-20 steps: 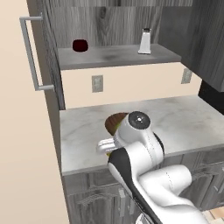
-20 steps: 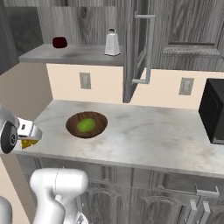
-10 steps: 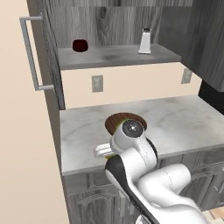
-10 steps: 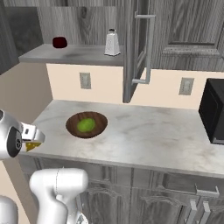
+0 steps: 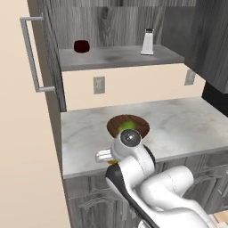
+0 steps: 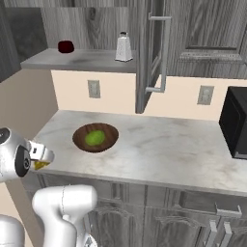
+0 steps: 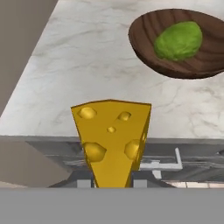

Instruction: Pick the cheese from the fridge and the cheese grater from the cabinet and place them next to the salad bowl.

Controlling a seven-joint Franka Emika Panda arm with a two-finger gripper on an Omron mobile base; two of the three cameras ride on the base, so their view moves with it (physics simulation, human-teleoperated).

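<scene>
The yellow-orange cheese (image 7: 111, 140) wedge with holes stands upright between my fingers; my gripper (image 7: 111, 181) is shut on it, just off the counter's front left edge. Its yellow shows under the hand in the right base view, cheese (image 6: 41, 165). The brown salad bowl (image 7: 148, 43) with green lettuce lies on the counter ahead of the hand, also bowl (image 5: 141, 129) and bowl (image 6: 79, 137). The silver cheese grater (image 5: 147, 42) stands upright on the open cabinet shelf (image 5: 116, 57), grater (image 6: 124, 47). The fridge is out of view.
A dark red cup (image 5: 81, 46) sits at the shelf's left. The cabinet door (image 6: 149, 53) with its bar handle hangs open over the counter. A black appliance (image 6: 236, 123) stands at the counter's right end. The marble counter (image 6: 169, 149) has free room right of the bowl.
The arm has sunk a little toward the counter's front edge with the cheese still held. Bowl, grater and cup have not moved.
</scene>
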